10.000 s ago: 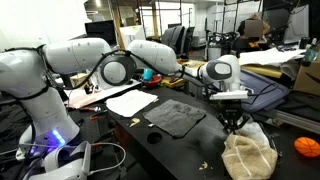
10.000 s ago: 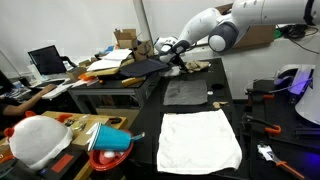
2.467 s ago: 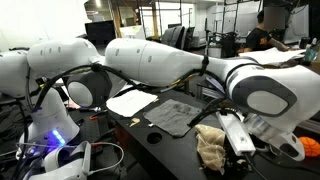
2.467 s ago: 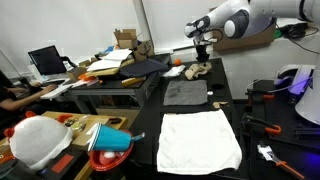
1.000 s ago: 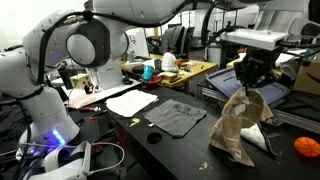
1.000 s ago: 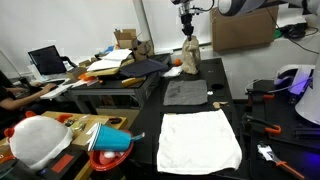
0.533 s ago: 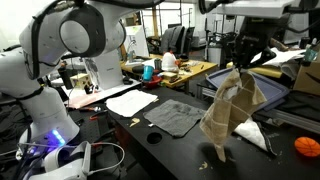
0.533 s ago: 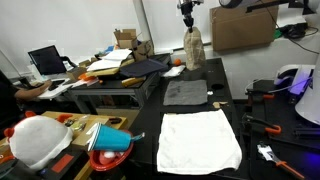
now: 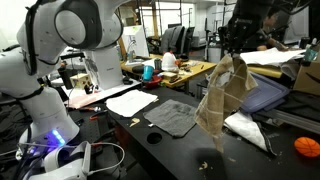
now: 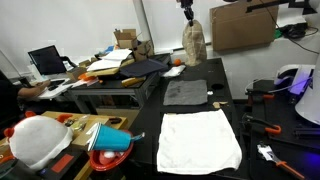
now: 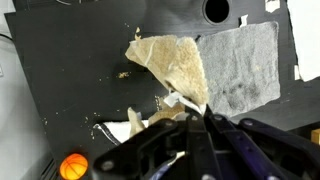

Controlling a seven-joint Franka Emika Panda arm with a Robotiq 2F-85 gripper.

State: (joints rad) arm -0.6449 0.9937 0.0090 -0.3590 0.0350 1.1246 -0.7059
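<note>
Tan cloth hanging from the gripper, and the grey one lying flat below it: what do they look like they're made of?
Tan cloth: soft woven fabric with a matte finish, possibly cotton or terry. It drapes in loose folds where it is pinched by the gripper. Grey cloth: thin matte textile, maybe microfibre. It lies flat and shows a faintly mottled surface.

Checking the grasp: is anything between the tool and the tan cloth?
Nothing visible does. The tool is shut on the top of the tan cloth, which hangs from it over the black table, near the gray cloth.
</note>
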